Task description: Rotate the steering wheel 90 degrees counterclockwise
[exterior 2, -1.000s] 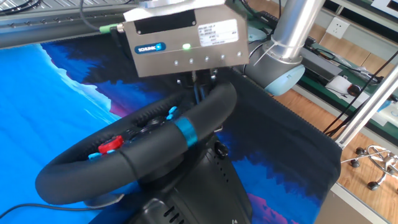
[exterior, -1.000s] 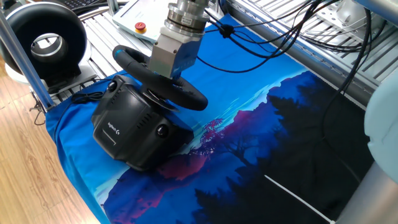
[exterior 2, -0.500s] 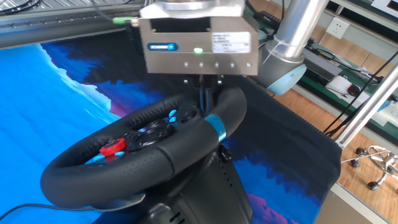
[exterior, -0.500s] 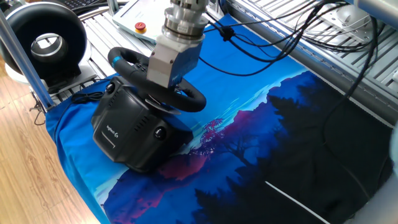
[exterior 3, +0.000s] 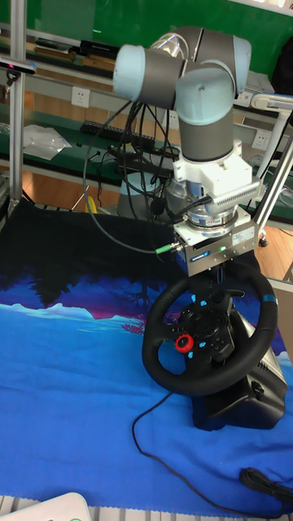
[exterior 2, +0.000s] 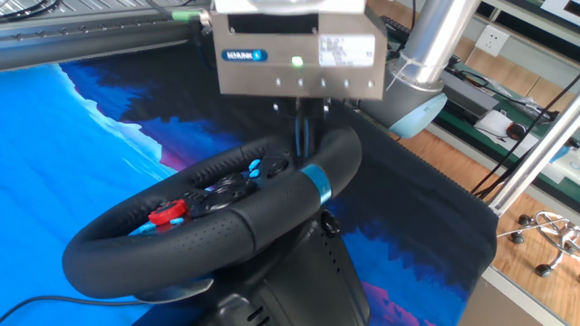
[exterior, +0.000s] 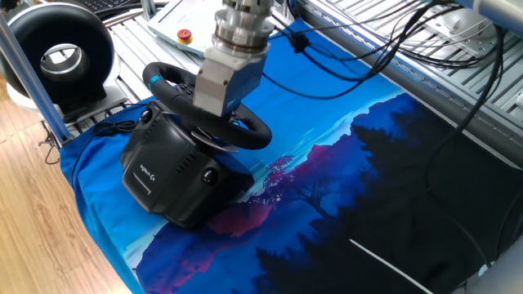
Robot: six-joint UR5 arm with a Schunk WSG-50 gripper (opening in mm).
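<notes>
Blue landscape-printed cloth point(exterior: 343, 139) covered the table where the steering wheel point(exterior 3: 207, 340) sat on its black base point(exterior: 176, 175). Its blue stripe point(exterior 3: 266, 299) sat at the right, and the turn seemed about finished. The gripper point(exterior 2: 304, 127) hung at the rim; whether it pinched could not be told.

Pale blue-grey joint caps and silver tubes are seen on the arm point(exterior 3: 191, 77). A boxy metal gripper point(exterior 2: 302, 118) carries a blue label, a green light, and black cables.
</notes>
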